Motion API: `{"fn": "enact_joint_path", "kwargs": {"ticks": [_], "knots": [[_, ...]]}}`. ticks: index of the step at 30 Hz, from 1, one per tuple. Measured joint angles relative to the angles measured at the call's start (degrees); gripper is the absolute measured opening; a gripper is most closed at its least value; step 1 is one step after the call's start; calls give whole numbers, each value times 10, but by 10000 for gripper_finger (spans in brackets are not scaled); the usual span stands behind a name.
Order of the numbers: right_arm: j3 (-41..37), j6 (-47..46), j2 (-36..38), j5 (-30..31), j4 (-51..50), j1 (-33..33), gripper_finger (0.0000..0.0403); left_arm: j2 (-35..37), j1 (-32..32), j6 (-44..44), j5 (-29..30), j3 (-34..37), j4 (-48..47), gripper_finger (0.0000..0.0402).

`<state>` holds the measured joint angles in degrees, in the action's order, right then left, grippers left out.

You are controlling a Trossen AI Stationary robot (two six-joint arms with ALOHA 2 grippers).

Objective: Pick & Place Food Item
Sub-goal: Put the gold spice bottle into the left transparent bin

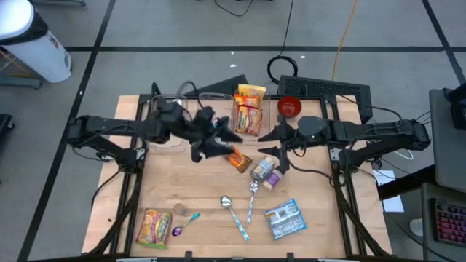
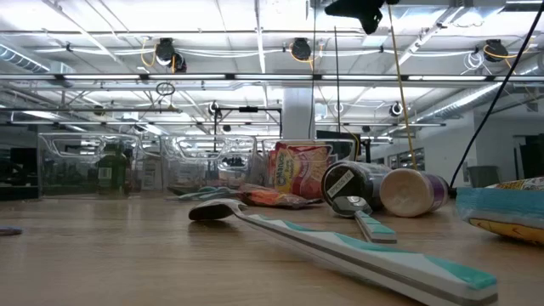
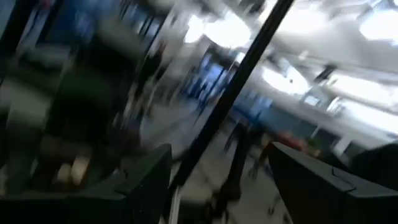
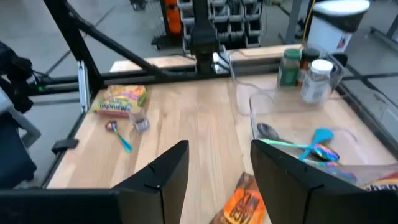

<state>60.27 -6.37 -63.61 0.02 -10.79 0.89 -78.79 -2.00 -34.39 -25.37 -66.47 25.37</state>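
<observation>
An orange snack packet point(image 1: 239, 160) lies flat on the wooden table near its middle; it also shows in the right wrist view point(image 4: 244, 204) and the low view point(image 2: 272, 197). My right gripper point(image 1: 271, 137) hangs open and empty above the table, just right of the packet; in its wrist view point(image 4: 217, 180) the packet lies below and between the fingers, untouched. My left gripper point(image 1: 224, 140) hangs above the table just left of the packet, open and empty in its own view point(image 3: 224, 186), which looks out into the room.
A noodle packet point(image 1: 250, 109), a red bowl point(image 1: 289, 107) and clear containers point(image 1: 211, 98) stand at the back. A can and a jar point(image 1: 266, 173), spoons point(image 1: 233, 211), a blue-white packet point(image 1: 284, 218) and a yellow packet point(image 1: 153, 227) lie toward the near edge.
</observation>
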Motion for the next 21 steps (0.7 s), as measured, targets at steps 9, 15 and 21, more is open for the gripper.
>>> {"fn": "enact_joint_path", "kwargs": {"ticks": [9,15,21], "knots": [[0,31,0,-28,-93,2,164,1,46,33,29,-6,-279,249],[0,110,-22,-31,-133,44,165,1,55,62,79,-6,-411,244],[0,97,-49,-32,-133,60,172,1,54,69,122,-6,-449,243]]}}
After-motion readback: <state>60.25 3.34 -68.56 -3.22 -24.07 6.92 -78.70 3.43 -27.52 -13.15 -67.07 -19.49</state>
